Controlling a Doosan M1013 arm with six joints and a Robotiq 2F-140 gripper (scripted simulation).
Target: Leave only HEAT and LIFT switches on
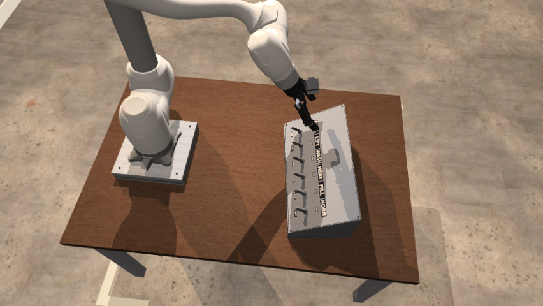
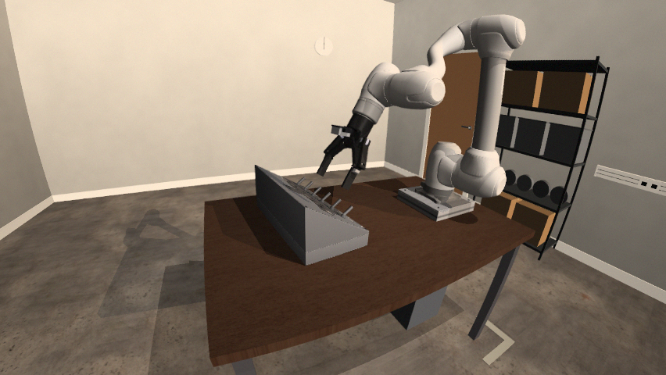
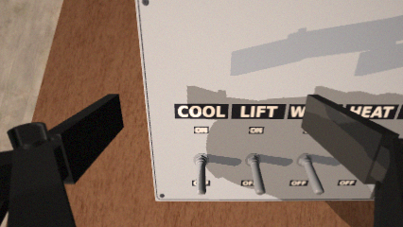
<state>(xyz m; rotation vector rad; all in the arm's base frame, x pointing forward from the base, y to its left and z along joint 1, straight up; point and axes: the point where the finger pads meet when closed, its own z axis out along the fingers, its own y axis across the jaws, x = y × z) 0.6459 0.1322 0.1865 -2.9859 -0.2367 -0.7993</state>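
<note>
The console [image 1: 320, 171] is a grey wedge with a sloped white panel, also seen in the exterior view [image 2: 307, 219]. Its switches are labelled COOL, LIFT, WASH, HEAT, FILL, HORN. In the wrist view the COOL lever [image 3: 201, 172], the LIFT lever [image 3: 256, 172] and the WASH lever [image 3: 312, 174] all lean toward their OFF marks. The HEAT label [image 3: 374, 112] shows, but its lever is hidden behind my right finger. My gripper [image 3: 213, 111] [image 1: 311, 123] [image 2: 334, 177] is open and empty. It hovers just above the COOL and LIFT end of the panel, touching nothing.
The console sits on the right part of the brown table [image 1: 235, 178], slightly askew, with the right table edge close behind it. My arm's base plate [image 1: 155, 152] is on the left part. A black shelf with boxes [image 2: 545, 139] stands off the table behind the base.
</note>
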